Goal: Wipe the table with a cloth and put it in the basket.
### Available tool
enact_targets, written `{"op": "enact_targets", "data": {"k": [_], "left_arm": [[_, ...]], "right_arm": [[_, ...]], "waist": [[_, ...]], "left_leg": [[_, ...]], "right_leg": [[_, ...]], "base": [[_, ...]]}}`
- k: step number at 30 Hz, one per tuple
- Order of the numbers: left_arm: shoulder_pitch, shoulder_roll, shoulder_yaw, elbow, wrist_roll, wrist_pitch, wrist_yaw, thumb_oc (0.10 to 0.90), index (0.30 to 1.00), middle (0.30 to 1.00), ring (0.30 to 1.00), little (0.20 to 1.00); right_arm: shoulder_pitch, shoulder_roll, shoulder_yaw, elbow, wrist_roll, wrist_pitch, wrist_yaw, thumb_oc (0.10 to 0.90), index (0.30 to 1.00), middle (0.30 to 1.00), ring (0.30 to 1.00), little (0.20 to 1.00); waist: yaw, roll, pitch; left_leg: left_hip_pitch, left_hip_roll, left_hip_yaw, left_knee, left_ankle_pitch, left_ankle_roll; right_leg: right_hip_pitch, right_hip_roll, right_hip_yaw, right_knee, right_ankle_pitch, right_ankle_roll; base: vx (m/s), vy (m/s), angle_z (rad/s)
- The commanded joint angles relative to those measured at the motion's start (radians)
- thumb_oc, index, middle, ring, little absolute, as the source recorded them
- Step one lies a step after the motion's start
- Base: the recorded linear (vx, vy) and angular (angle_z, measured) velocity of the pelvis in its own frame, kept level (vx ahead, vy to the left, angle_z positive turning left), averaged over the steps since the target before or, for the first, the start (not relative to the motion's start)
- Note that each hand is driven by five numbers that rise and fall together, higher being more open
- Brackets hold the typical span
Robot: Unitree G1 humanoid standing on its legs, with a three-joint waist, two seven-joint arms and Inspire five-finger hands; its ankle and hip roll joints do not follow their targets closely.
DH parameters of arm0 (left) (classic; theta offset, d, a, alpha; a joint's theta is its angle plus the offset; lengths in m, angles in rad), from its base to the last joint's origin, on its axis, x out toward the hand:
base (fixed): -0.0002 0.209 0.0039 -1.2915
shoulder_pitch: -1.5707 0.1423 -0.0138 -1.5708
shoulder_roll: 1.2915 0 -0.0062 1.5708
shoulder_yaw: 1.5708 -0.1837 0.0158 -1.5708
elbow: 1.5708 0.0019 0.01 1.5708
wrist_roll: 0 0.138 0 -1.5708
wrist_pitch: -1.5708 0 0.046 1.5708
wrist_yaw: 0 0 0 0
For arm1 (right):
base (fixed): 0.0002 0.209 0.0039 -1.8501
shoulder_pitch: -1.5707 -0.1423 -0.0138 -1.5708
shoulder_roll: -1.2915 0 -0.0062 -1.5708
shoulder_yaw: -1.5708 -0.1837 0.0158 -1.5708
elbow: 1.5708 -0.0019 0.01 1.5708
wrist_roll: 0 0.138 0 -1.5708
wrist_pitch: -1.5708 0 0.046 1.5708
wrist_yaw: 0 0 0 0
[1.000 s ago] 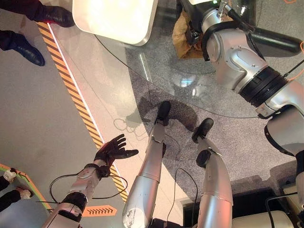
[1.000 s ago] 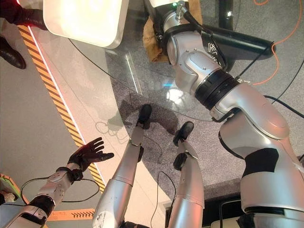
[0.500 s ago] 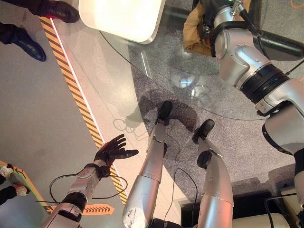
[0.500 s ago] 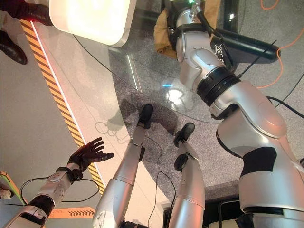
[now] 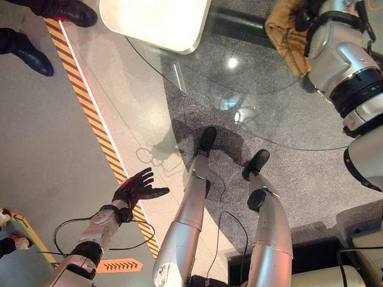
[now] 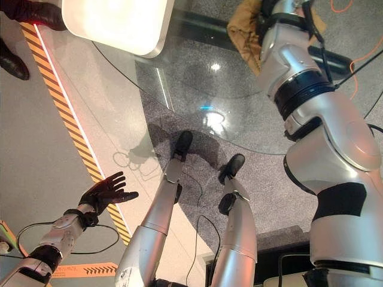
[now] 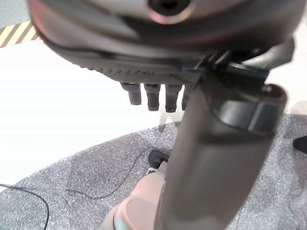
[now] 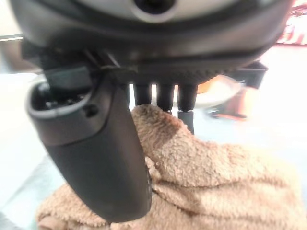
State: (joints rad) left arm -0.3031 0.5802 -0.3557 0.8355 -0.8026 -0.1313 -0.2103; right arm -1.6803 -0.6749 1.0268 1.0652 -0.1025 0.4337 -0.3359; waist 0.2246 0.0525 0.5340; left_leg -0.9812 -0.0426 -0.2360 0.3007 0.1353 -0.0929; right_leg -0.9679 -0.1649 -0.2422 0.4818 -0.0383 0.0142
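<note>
Right hand (image 8: 96,158) on tan cloth (image 8: 201,177), fingers (image 8: 165,98) closed on it at the glass tabletop (image 5: 251,89), gripping it against the thumb. Left hand (image 5: 136,188) idle, fingers spread. Wiping well: keep even downward pressure, cloth bunched under fingers, overlap passes.

Cloth (image 5: 286,31) partly behind right arm

The right hand (image 8: 96,158) has pushed the cloth (image 5: 287,33) rightward across the table (image 5: 251,107).
</note>
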Motion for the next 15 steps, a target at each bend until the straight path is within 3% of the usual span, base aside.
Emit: {"op": "enact_targets", "data": {"k": [1, 15], "left_arm": [[0.117, 0.039, 0.014, 0.024, -0.026, 0.014, -0.016, 0.800, 0.900, 0.900, 0.900, 0.900], [0.095, 0.058, 0.026, 0.057, -0.053, 0.042, -0.030, 0.800, 0.900, 0.900, 0.900, 0.900]], "right_arm": [[-0.069, -0.266, 0.046, 0.104, 0.001, 0.113, -0.109, 0.100, 0.300, 0.300, 0.300, 0.200], [-0.027, -0.350, -0.006, 0.142, 0.063, 0.117, -0.134, 0.100, 0.300, 0.300, 0.300, 0.200]], "waist": [[-0.022, 0.028, -0.014], [-0.065, 0.031, -0.014]], "left_leg": [[0.034, 0.003, 0.073, 0.092, -0.131, 0.074], [0.058, 0.018, 0.103, 0.081, -0.135, 0.076]], "right_leg": [[0.069, 0.024, 0.077, -0.080, 0.018, 0.066], [0.074, 0.031, 0.105, -0.089, 0.021, 0.060]], "base": [[-0.01, -0.010, -0.09], [-0.01, 0.002, -0.11]]}}
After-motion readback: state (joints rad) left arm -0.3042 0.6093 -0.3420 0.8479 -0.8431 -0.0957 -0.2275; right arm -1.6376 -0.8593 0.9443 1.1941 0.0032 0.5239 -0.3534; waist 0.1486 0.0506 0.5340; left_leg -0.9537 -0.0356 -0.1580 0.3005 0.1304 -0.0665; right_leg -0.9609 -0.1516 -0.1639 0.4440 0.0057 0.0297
